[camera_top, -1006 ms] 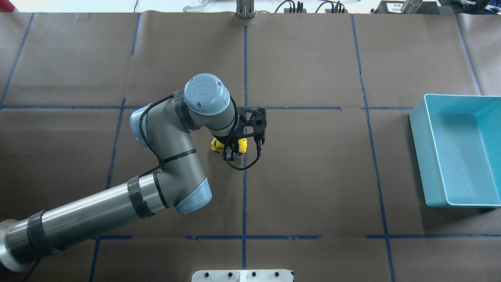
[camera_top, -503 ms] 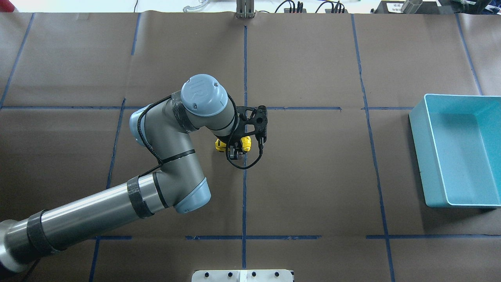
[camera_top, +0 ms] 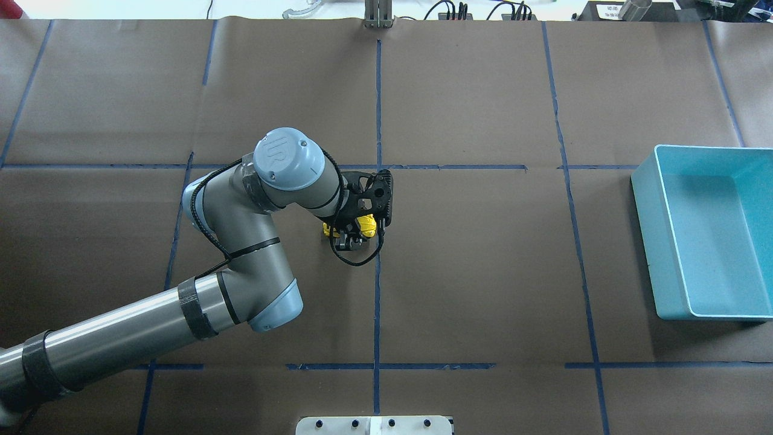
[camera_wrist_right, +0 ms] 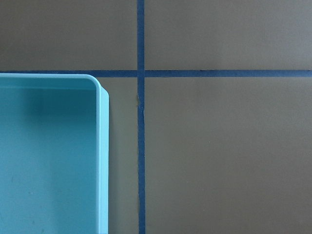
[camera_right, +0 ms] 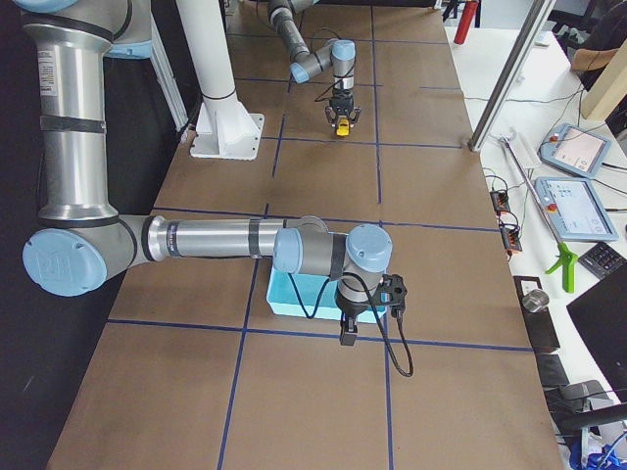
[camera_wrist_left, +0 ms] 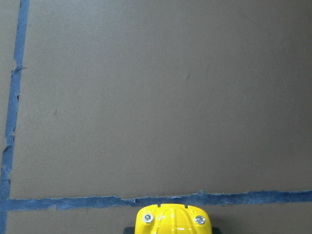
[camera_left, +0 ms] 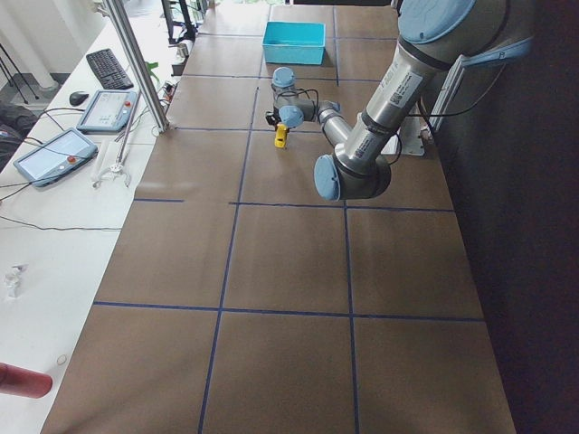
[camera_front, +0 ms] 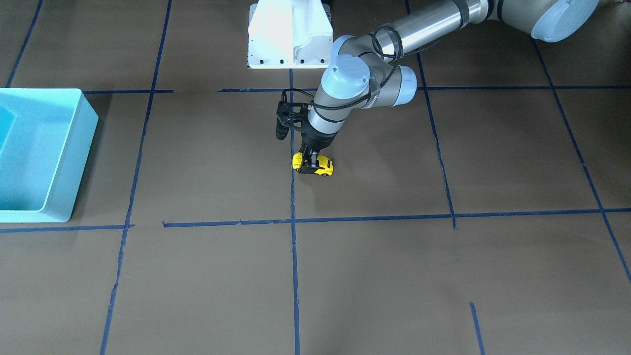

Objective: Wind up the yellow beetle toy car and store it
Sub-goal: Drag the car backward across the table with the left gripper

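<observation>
The car (camera_front: 324, 166) is pinched across its middle by the left gripper (camera_front: 312, 165), low on the brown paper (camera_front: 374, 276) just beside the centre tape line (camera_front: 294, 256). The bin (camera_front: 79, 148) stands well apart, under the right gripper (camera_right: 345, 333); I cannot tell how that one's jaws stand.

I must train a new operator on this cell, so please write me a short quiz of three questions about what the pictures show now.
1. True or false: the small yellow beetle-shaped toy car lies inside the turquoise plastic bin.
2. The left hand is: A) shut on the car; B) open, high above the car; C) inside the bin.
3. In the overhead view, on which side of the car does the bin stand?
Key: 1 false, the car is outside the bin and far from it. 2 A. 3 the right side.
</observation>
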`<state>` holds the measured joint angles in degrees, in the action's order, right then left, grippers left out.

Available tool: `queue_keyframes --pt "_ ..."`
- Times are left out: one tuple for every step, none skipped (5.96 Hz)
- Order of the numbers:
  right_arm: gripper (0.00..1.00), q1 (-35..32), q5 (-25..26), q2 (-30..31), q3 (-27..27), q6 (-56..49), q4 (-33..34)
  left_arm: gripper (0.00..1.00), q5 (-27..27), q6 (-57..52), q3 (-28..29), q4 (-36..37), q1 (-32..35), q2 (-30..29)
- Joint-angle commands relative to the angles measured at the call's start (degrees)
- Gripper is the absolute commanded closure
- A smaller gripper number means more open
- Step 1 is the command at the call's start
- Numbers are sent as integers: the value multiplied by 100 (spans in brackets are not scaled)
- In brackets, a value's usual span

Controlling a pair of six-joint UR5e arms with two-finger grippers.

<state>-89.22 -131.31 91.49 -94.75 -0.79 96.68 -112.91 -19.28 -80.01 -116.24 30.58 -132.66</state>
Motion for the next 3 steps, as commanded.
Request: queue_keyframes --pt "0 1 0 0 0 0 0 100 -318 -23 3 -83 132 135" --pt "0 1 0 0 0 0 0 100 -337 -32 -6 -283 185 274" --pt "0 -8 0 0 0 0 0 100 -555 -41 -6 -755 325 606"
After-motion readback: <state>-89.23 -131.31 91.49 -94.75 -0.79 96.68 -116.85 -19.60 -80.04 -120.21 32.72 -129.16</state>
